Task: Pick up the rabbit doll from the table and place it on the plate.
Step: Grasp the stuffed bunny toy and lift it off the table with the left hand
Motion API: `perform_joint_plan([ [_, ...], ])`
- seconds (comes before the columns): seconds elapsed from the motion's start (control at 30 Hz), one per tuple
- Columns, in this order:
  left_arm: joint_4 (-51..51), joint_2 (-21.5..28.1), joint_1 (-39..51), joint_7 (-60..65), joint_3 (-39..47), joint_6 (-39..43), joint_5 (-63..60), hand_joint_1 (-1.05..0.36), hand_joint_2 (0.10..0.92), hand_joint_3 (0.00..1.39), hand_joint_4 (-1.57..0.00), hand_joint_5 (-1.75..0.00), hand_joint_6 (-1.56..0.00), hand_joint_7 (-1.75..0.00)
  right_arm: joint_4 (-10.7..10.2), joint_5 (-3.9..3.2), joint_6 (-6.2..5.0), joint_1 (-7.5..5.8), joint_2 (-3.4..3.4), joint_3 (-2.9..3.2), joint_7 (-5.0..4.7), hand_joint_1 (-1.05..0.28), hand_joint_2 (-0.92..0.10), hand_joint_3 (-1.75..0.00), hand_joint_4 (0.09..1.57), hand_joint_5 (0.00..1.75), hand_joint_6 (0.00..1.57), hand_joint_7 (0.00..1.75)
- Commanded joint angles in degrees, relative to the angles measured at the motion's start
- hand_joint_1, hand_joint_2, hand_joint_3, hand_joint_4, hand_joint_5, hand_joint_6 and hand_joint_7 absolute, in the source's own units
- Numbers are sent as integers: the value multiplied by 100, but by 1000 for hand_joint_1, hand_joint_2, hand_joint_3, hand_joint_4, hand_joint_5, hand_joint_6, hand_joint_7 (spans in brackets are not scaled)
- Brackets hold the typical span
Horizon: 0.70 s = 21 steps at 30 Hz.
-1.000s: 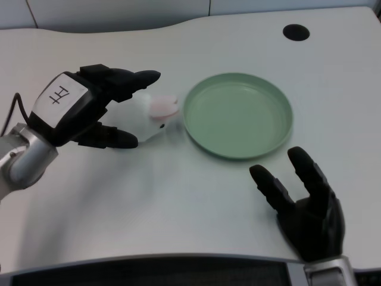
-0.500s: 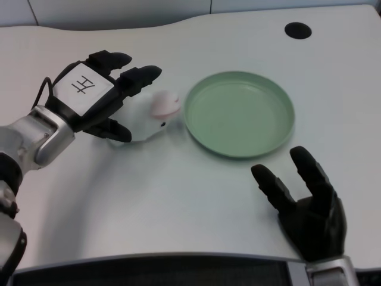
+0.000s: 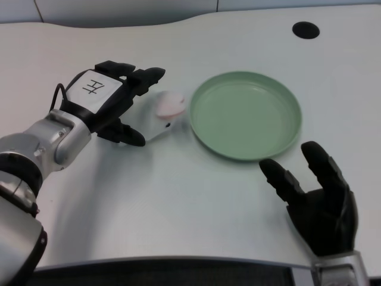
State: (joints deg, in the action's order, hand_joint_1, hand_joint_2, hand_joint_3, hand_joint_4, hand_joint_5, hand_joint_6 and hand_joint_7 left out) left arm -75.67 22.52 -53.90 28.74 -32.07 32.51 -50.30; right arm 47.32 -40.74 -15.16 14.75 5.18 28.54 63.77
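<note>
Reaching in from the left, my black many-fingered left hand (image 3: 110, 101) sits over the small white rabbit doll with a pink patch (image 3: 162, 114) on the white table (image 3: 178, 196). My upper fingers (image 3: 146, 76) stretch above the doll's far side, and my thumb (image 3: 124, 134) lies low on the table at its near side, so the doll sits between them. The fingers are apart, and much of the doll's left part is hidden behind my palm; I cannot tell whether I am gripping it or only cupping around it. The doll lies on the table, with its pink patch turned toward the round pale green plate (image 3: 245, 114) and its right end just beside the plate's left rim. It is outside the plate, not on it. A white label with a dark mark (image 3: 95, 89) shows on the back of my hand, and my silver left forearm (image 3: 41, 143) runs down to the lower left corner. A black round hole (image 3: 305, 30) sits in the table's far right area, well apart from the plate.
</note>
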Motion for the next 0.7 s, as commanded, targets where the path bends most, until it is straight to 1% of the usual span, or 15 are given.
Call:
perform_joint_plan([
  [0.03, -51, -37, 40, -48, -32, -42, 91, -779, 771, 1, -420, -103, -257, -22, -144, -35, 35, -137, 102, -46, -4, -841, -921, -143, 962, 4, 894, 2],
  [0.1, -53, -37, 38, -49, -44, -46, 104, -772, 768, 1, -428, -101, -261, -19, -172, -47, 42, -154, 101, -69, -20, -841, -921, -142, 963, 5, 895, 2],
  [0.13, -59, -67, 45, -50, -75, -80, 81, -733, 767, 1, -463, -116, -302, -36, -222, -75, 39, -207, 114, -79, 16, -836, -921, -144, 961, 4, 894, 1],
  [0.17, -63, -89, 50, -51, -100, -106, 65, -645, 766, 1, -535, -142, -392, -52, -260, -98, 35, -248, 122, -88, 43, -828, -921, -149, 957, 3, 893, 1],
  [0.23, -68, -112, 54, -50, -133, -136, 56, -572, 765, 1, -599, -157, -473, -52, -304, -124, 35, -292, 131, -101, 67, -820, -921, -154, 954, 2, 893, 0],
  [0.37, -69, -110, 51, -44, -169, -144, 85, -554, 765, 0, -619, -152, -501, -39, -328, -141, 41, -308, 129, -123, 56, -818, -921, -157, 953, 1, 892, 0],
  [0.4, -72, -114, 53, -50, -170, -141, 95, -553, 765, 0, -621, -150, -503, -36, -325, -146, 29, -308, 131, -121, 68, -818, -921, -158, 953, 1, 892, 0],
  [0.43, -98, -148, 57, -77, -228, -250, 38, -545, 766, 0, -631, -151, -524, -42, -370, -169, 42, -358, 163, -127, 99, -817, -921, -159, 952, 1, 891, 0],
  [0.47, -118, -174, 59, -98, -274, -334, -3, -457, 785, 6, -717, -185, -653, -80, -405, -186, 52, -395, 187, -133, 122, -817, -921, -156, 949, 0, 893, 1],
  [0.53, -142, -218, 73, -99, -331, -457, -34, -410, 797, 6, -764, -197, -730, -81, -444, -209, 66, -445, 216, -147, 159, -817, -921, -153, 948, 0, 893, 2],
  [0.57, -148, -239, 87, -78, -348, -496, -30, -358, 808, 9, -809, -216, -795, -95, -456, -205, 49, -460, 228, -162, 154, -816, -921, -154, 943, 1, 891, 1],
  [0.6, -152, -256, 98, -61, -363, -526, -24, -328, 818, 11, -833, -228, -835, -103, -470, -196, 21, -475, 241, -178, 145, -818, -921, -156, 944, 2, 891, 2],
  [0.63, -161, -278, 107, -68, -369, -559, -11, -303, 828, 13, -856, -240, -874, -109, -467, -202, 10, -478, 251, -186, 150, -819, -921, -158, 946, 4, 892, 2],
  [0.7, -169, -297, 113, -82, -378, -587, 9, -282, 839, 13, -876, -252, -907, -108, -463, -215, 5, -480, 259, -194, 157, -818, -921, -161, 946, 4, 891, 1],
])
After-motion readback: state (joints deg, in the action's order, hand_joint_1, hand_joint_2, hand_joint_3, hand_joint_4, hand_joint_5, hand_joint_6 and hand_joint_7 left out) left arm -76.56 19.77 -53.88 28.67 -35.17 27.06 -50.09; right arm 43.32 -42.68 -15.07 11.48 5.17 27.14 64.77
